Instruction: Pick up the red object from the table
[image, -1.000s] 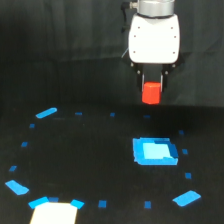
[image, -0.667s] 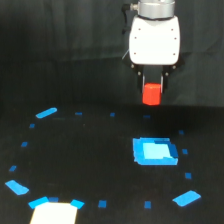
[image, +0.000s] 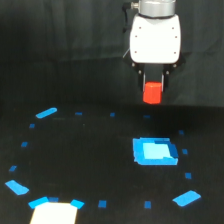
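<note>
The red object is a small stubby red-orange block held in the air, well above the black table. My gripper hangs from the white arm body at the top right of the exterior view and is shut on the block, whose upper part shows between the dark fingers. The block hangs above and slightly behind the bright blue square tray.
Small blue tape marks ring the table, with larger blue patches at the exterior view's left, lower left and lower right. A white patch lies at the bottom edge.
</note>
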